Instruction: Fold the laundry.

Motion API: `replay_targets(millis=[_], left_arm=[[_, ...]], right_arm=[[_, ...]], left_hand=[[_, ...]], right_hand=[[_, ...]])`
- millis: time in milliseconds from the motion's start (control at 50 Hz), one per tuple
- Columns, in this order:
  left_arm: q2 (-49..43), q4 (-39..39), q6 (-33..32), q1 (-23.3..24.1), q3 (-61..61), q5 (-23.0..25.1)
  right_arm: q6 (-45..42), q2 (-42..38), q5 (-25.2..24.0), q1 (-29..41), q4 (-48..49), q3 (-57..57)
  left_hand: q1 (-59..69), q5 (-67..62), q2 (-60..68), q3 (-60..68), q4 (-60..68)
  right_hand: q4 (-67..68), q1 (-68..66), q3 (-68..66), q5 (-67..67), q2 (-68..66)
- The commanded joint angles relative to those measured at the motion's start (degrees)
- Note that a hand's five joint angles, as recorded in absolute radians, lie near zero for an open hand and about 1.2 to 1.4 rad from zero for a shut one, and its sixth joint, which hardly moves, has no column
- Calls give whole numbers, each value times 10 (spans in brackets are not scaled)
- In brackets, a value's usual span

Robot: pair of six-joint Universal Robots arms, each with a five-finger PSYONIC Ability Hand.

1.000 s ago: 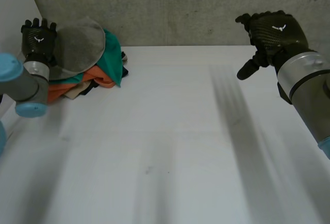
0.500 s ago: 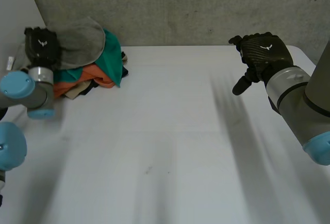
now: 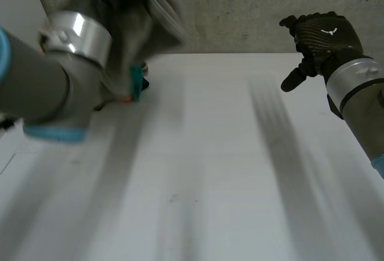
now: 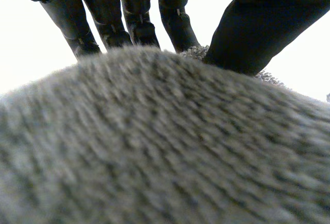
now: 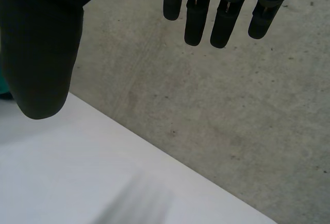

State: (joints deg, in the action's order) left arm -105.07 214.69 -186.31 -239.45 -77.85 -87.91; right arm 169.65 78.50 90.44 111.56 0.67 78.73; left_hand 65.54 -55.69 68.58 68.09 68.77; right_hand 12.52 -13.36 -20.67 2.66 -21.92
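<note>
The left wrist view gave you the grip: the left hand [image 4: 258, 28] was clamped on the grey cloth [image 4: 165, 147]. Its fingers [image 4: 136, 23] went down behind a ridge of the nubbly fabric, the thumb came down just beside them, and a tuft of cloth sat between the two.

The head view gave you the pose. The left arm [image 3: 42, 87] stood large and close, reaching toward the far left corner of the desk [image 3: 210, 153], with the cloth held up off the desk above that corner. Below the cloth you could see a strip of the pile [image 3: 137, 86], teal with a bit of orange, lying at the same corner.

The right hand [image 3: 321, 36] hung above the desk's far edge, toward the right corner, with its back facing up and its thumb pointing down. The right wrist view showed you it was spread apart and holding nothing: the fingers were straight and the thumb was well clear of them. Past them lay the desk's far edge and the concrete wall [image 5: 232, 105].
</note>
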Motion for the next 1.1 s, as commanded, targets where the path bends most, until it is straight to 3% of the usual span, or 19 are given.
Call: replay_targets(millis=[20, 180, 280, 460, 600, 720, 900, 940, 980, 1060, 1100], left_arm=[[-21, -75, 5, 50, -135, -5], [-55, -115, -14, 49, -183, -14], [48, -137, -46, 43, -181, -16], [179, -142, -55, 47, -167, -13], [222, -163, -56, 65, -162, -13], [242, -171, -57, 72, -161, -13], [254, -168, -57, 72, -157, -14], [256, -167, -57, 72, -154, -14], [258, -166, -57, 72, -151, -14], [259, -165, -57, 70, -146, -14], [259, -164, -57, 67, -144, -14]], right_arm=[[-19, -2, -4, -33, -8, -1], [-108, -83, -43, -35, -54, -11], [-136, -139, -98, -30, -97, -16], [53, -201, -139, 23, -34, -40], [165, -292, -110, 89, 70, -123], [242, -390, -75, 150, 53, -225], [363, -476, -111, 195, 17, -307], [394, -481, -121, 194, 17, -314], [409, -478, -122, 193, 16, -314], [392, -460, -120, 173, 14, -293], [343, -409, -118, 139, 15, -265]], left_hand=[[145, -143, 114, 119, 112], [145, -143, 114, 119, 112], [145, -143, 114, 119, 112], [145, -143, 114, 119, 112], [145, -143, 114, 119, 112], [145, -143, 114, 119, 112], [145, -143, 114, 119, 112], [145, -143, 114, 119, 112], [145, -143, 114, 119, 112], [145, -143, 114, 119, 112], [145, -143, 114, 119, 112]], right_hand=[[-25, 34, 107, -27, 119], [-25, 34, 107, -27, 119], [-25, 34, 107, -27, 119], [-25, 34, 107, -27, 119], [-25, 34, 107, -27, 119], [-25, 34, 107, -27, 119], [-25, 34, 107, -27, 119], [374, -366, -293, 373, -280], [673, -665, -592, 672, -580], [675, -666, -593, 673, -581], [675, -666, -593, 673, -581]])
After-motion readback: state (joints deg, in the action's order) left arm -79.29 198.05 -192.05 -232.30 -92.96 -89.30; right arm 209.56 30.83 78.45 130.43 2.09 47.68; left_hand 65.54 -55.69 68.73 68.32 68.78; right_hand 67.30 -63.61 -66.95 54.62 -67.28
